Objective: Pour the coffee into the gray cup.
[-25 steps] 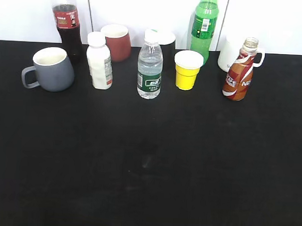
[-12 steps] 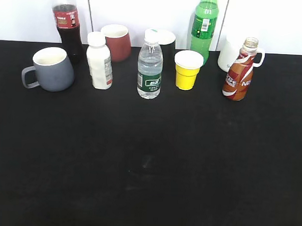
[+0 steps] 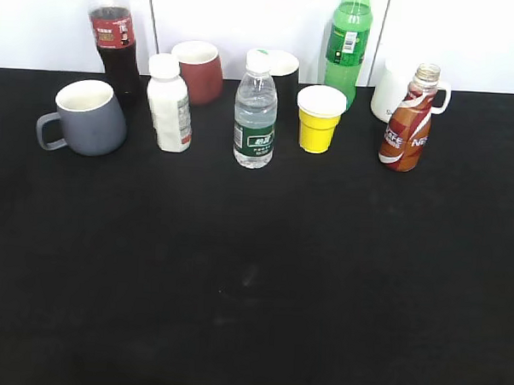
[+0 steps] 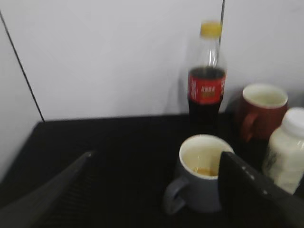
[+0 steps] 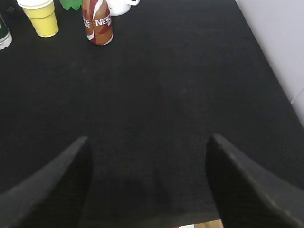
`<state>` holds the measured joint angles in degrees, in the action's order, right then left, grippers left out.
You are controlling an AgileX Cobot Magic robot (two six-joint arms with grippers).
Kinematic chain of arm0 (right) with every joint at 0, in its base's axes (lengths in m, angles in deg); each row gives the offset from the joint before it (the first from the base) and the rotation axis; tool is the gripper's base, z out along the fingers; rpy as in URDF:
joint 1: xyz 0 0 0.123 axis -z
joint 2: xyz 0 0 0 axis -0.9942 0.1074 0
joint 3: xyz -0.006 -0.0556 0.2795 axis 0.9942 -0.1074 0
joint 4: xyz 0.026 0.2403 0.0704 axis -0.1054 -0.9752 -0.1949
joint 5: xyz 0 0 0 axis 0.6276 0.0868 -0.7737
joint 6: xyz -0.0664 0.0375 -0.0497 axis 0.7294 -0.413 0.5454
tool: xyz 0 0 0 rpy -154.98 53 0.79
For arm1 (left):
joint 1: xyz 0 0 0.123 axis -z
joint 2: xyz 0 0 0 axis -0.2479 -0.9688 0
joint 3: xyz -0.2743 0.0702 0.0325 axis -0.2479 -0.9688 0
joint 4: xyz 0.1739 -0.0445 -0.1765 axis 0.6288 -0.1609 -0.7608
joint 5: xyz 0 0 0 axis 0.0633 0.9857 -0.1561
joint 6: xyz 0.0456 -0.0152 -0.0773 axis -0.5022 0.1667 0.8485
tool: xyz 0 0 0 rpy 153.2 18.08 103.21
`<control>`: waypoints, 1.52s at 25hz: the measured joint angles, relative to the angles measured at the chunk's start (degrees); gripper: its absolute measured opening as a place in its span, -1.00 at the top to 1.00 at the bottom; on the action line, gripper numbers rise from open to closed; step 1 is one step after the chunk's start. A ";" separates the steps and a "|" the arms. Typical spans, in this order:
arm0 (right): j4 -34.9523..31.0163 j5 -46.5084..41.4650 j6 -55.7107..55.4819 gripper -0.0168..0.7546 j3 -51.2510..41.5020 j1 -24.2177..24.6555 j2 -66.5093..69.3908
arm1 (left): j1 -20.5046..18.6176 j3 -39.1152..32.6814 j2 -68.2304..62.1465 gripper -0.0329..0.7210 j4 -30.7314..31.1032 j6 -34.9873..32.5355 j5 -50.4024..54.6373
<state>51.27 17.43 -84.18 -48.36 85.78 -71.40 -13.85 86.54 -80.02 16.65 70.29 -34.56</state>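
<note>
The gray cup [image 3: 90,117] stands at the back left of the black table, handle to the left. In the left wrist view the gray cup [image 4: 202,178] holds a little tan liquid. The brown coffee bottle [image 3: 407,122] stands uncapped at the back right; it also shows in the right wrist view [image 5: 97,21]. My left gripper [image 4: 154,159] is open and empty, its right finger in front of the cup's right side. My right gripper [image 5: 147,140] is open and empty over bare table, well short of the coffee bottle. Neither gripper shows in the exterior view.
Along the back stand a cola bottle [image 3: 113,41], a white bottle [image 3: 169,103], a red mug [image 3: 198,71], a water bottle [image 3: 255,111], a yellow cup [image 3: 319,118], a green bottle [image 3: 349,43] and a white mug [image 3: 394,92]. The table's near edge [image 5: 209,223] shows below the right gripper.
</note>
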 joint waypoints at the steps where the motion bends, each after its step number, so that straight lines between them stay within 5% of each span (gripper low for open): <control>1: 0.00 0.00 0.00 -0.48 0.00 0.00 0.00 | 0.00 -1.21 -4.10 -0.65 0.00 0.00 -3.79; 12: 0.00 0.00 0.00 -0.48 0.00 0.00 0.00 | 0.00 -2.71 -30.21 -0.65 -1.38 0.00 -33.02; 33: -0.17 0.00 0.00 -0.48 0.00 0.00 0.00 | -0.22 13.16 -44.60 -0.65 -4.32 0.50 -31.69; 38: -0.17 0.00 0.00 -0.48 0.00 0.00 0.00 | -0.29 19.74 -47.89 -0.51 -4.71 0.96 -27.78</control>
<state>51.10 17.43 -84.18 -48.36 85.78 -71.40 -14.14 106.28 -127.91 11.94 71.25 -62.35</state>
